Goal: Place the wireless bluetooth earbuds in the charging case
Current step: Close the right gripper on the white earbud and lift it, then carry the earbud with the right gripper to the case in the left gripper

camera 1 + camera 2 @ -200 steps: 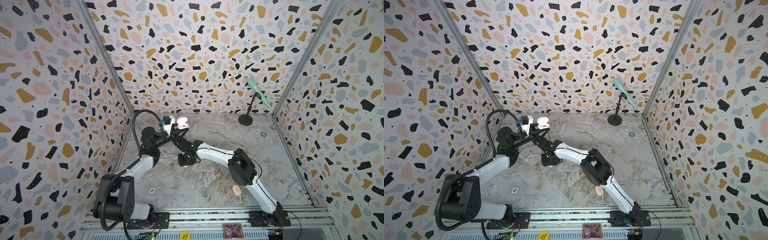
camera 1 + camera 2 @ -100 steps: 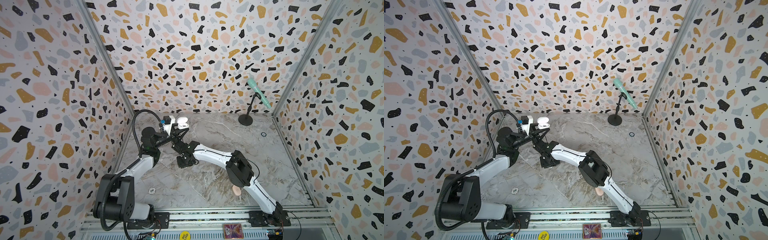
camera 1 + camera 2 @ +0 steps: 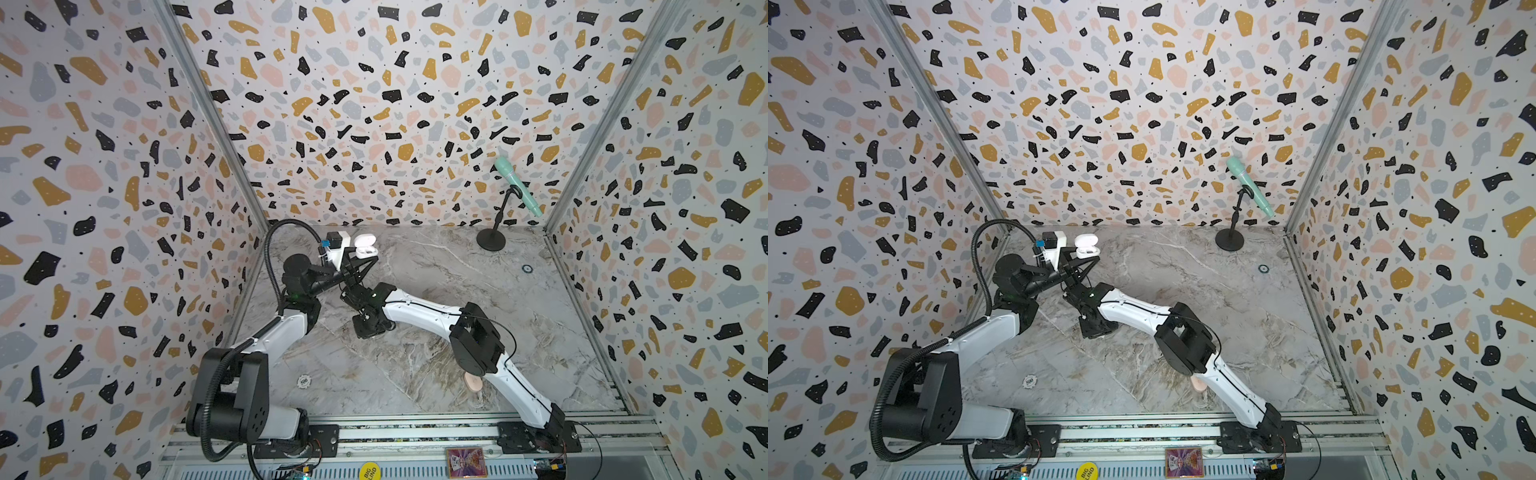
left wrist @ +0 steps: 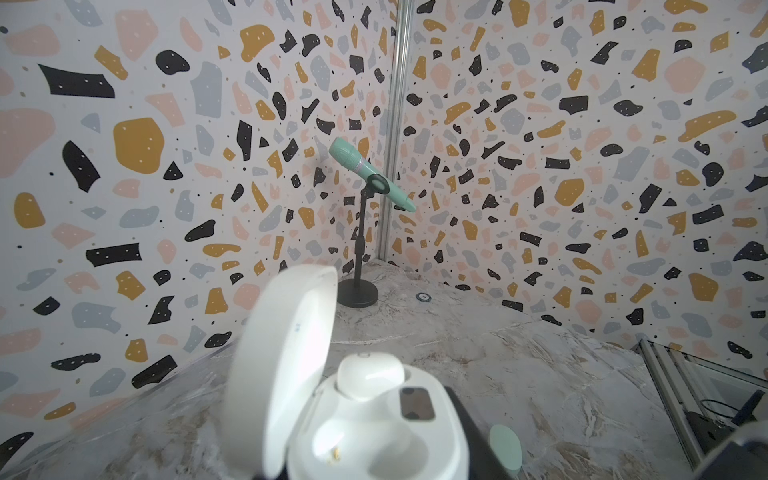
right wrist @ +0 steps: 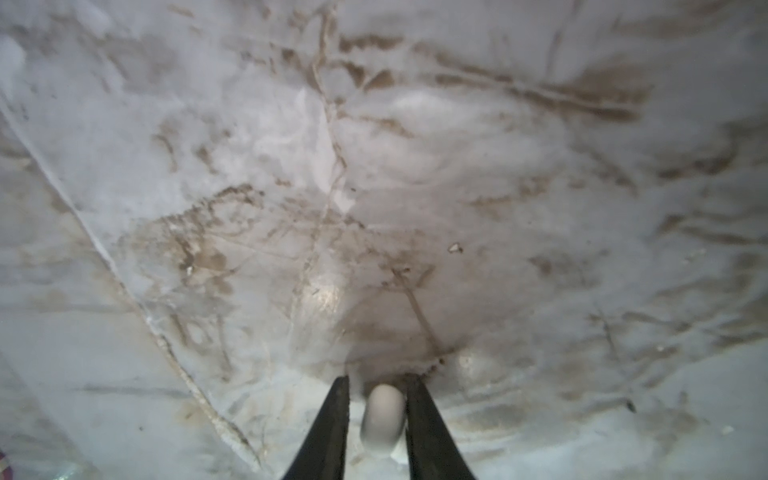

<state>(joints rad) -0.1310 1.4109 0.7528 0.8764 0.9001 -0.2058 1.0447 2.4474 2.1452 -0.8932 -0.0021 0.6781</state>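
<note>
Here, nearest us, a pale pink rounded thing [image 3: 473, 382] lies on the marble table [image 3: 415, 374], half hidden under the right arm. A white round chip [image 3: 304, 381] sits well apart from it to the left.

Further in, left of centre, the right gripper [image 5: 377, 376] is down at the tabletop, its jaws drawn narrow around a white earbud [image 5: 382, 419] lying on the marble. In the right wrist view one finger looks to touch it while a sliver of light shows beside the other, so we cannot tell whether it is clamped.

Just beyond and above, the left gripper [image 3: 365, 257] is closed on the white charging case [image 3: 365, 247], held up off the table with its lid [image 4: 286, 365] swung open. In the left wrist view a seated earbud [image 4: 370, 376] fills one socket, and beside it the empty socket [image 4: 357, 444] waits. At the far right a mint microphone [image 3: 517, 187] stands on its stand.

We judge the white pair half done: one bud is in and the other is on the table between the jaws. What remains, as we read it, is to firm the grip, lift, carry the bud to the raised case and press it into the bare socket. No other earbuds show, so of any further pairs we can say nothing.
</note>
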